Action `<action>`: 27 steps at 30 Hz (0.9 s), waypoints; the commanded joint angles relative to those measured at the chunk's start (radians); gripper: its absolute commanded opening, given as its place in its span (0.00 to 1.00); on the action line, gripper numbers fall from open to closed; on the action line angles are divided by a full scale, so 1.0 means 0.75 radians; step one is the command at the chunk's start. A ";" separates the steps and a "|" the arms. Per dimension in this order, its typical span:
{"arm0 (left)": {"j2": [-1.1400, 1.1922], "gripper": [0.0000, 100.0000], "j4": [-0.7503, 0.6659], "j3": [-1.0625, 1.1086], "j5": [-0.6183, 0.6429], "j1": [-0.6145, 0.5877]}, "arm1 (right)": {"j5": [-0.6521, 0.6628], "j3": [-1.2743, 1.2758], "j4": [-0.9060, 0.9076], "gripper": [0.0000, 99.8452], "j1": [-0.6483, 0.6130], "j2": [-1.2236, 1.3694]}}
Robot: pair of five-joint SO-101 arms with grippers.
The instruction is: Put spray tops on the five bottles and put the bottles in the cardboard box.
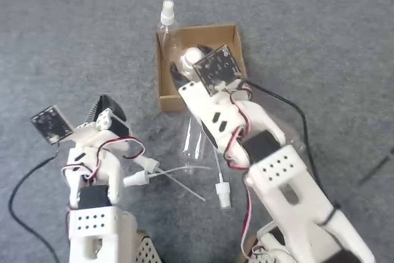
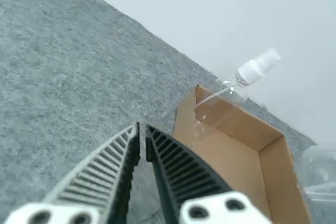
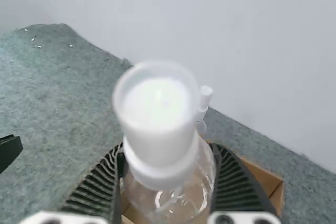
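the held bottle (image 3: 157, 129), clear thin plastic with its white spray top already on, looks light, empty and easy to dent, and its smooth wall could slip, so a gentle squeeze at the shoulder just under the top seems the safest hold. the right pincer (image 3: 168, 156) is pinching it there, upright over the cardboard box (image 1: 212, 28). a second capped bottle (image 1: 167, 20) leans at the box's far corner. one bare bottle (image 1: 194, 146) lies on the grey counter (image 1: 74, 41) between the arms, with two loose spray tops (image 1: 136, 180) by the left arm and a third loose top (image 1: 223, 195) by the right arm, their thin tubes likely to bend. that makes three bottles counted for sure; a clear shape beside the right arm may be another. the left pincer (image 2: 142, 140) is pressed together, empty, above bare counter.
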 commanded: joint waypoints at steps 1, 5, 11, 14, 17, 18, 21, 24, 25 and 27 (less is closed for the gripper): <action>-0.025 0.01 -0.047 -0.019 0.018 -0.016 | -0.018 -0.168 -0.062 0.08 -0.015 0.069; -0.025 0.01 -0.047 -0.019 0.018 -0.016 | -0.096 -0.278 -0.071 0.08 -0.009 0.224; -0.025 0.01 -0.047 -0.019 0.018 -0.016 | -0.119 -0.499 -0.073 0.08 -0.007 0.523; -0.025 0.01 -0.047 -0.019 0.018 -0.018 | -0.119 -0.620 -0.071 0.08 -0.007 0.686; -0.025 0.01 -0.047 -0.019 0.018 -0.018 | -0.119 -0.741 -0.064 0.08 -0.007 0.844; -0.025 0.01 -0.047 -0.019 0.018 -0.018 | -0.119 -0.777 -0.064 0.08 -0.007 0.895; -0.025 0.01 -0.047 -0.019 0.018 -0.018 | -0.121 -0.882 -0.064 0.08 -0.007 1.028; -0.025 0.01 -0.047 -0.019 0.018 -0.018 | -0.121 -0.978 -0.064 0.08 -0.007 1.149; -0.025 0.01 -0.047 -0.019 0.018 -0.018 | -0.121 -1.009 -0.064 0.08 -0.007 1.188; -0.025 0.01 -0.047 -0.019 0.018 -0.016 | -0.121 -1.064 -0.064 0.08 -0.007 1.257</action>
